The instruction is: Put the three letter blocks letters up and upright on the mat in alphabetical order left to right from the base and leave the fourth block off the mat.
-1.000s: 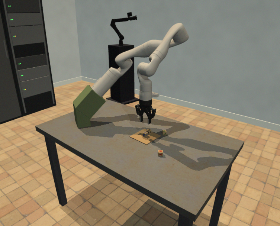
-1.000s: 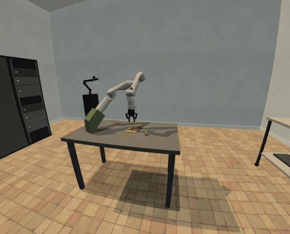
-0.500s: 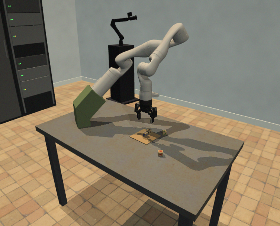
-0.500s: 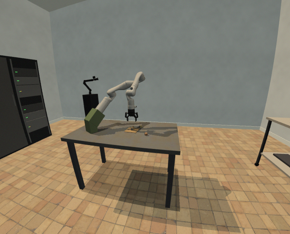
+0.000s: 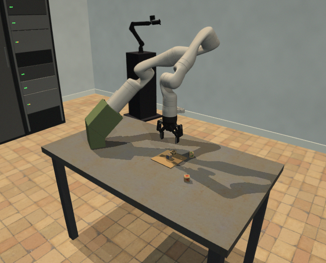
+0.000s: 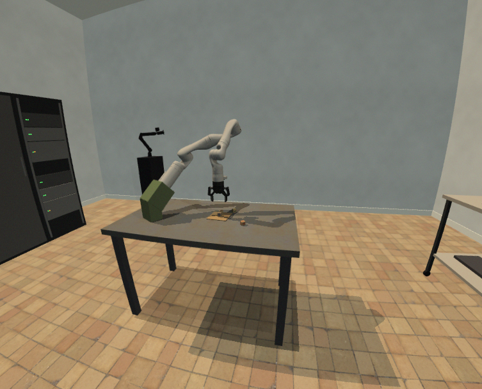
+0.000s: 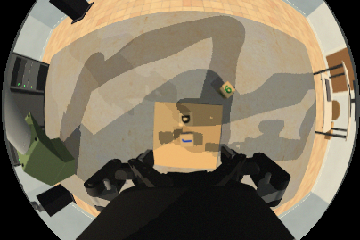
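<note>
A tan mat (image 5: 168, 159) lies on the table; it also shows in the wrist view (image 7: 188, 134). Two blocks sit on it: one with blue markings (image 5: 168, 155) (image 7: 187, 140) and a darker-marked one (image 5: 173, 152) (image 7: 186, 118) just beyond it. A block with green markings (image 5: 191, 154) (image 7: 226, 89) lies off the mat, close to its far right corner. A block with red markings (image 5: 187, 178) lies alone on the table, nearer the front. My gripper (image 5: 170, 136) hangs open and empty above the mat's back edge. I cannot read the letters.
The arm's green base (image 5: 100, 124) stands at the table's back left. A black pedestal with a camera arm (image 5: 141, 81) stands behind the table. A dark server rack (image 5: 21, 65) is at the left wall.
</note>
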`<state>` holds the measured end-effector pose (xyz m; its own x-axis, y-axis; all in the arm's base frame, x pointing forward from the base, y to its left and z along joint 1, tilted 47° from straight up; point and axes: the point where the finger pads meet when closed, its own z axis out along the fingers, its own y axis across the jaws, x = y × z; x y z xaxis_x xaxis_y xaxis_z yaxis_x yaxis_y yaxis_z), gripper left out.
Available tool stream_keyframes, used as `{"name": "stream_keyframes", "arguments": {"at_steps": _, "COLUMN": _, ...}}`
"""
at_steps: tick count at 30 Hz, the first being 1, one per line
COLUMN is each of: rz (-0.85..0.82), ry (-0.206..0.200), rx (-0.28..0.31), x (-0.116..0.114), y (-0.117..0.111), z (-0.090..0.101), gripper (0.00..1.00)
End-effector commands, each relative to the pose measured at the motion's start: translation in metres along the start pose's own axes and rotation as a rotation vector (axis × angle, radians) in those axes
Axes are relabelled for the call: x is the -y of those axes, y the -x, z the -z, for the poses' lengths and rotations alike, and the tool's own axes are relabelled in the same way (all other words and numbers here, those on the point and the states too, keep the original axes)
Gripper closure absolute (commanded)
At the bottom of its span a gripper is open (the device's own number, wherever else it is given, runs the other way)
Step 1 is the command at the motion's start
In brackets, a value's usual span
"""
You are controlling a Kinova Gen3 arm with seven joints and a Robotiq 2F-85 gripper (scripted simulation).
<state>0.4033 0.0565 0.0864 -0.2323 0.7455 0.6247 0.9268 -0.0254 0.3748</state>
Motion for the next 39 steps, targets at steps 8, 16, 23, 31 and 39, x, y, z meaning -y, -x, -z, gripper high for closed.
{"name": "stream_keyframes", "arguments": {"at_steps": 8, "rz": -0.034, "ry": 0.004, "rx": 0.001, "x": -0.004, "y": 0.003, "z": 0.000, "gripper": 0.00}}
{"name": "stream_keyframes", "arguments": {"at_steps": 16, "rz": -0.080, "ry": 0.008, "rx": 0.001, "x": -0.008, "y": 0.005, "z": 0.000, "gripper": 0.00}}
{"name": "stream_keyframes", "arguments": {"at_steps": 23, "rz": -0.161, "ry": 0.014, "rx": 0.000, "x": -0.015, "y": 0.010, "z": 0.000, "gripper": 0.00}}
{"name": "stream_keyframes", "arguments": {"at_steps": 31, "rz": -0.255, "ry": 0.020, "rx": -0.002, "x": -0.024, "y": 0.016, "z": -0.001, "gripper": 0.00}}
{"name": "stream_keyframes", "arguments": {"at_steps": 39, "rz": -0.413, "ry": 0.029, "rx": -0.006, "x": -0.038, "y": 0.026, "z": -0.002, "gripper": 0.00}}
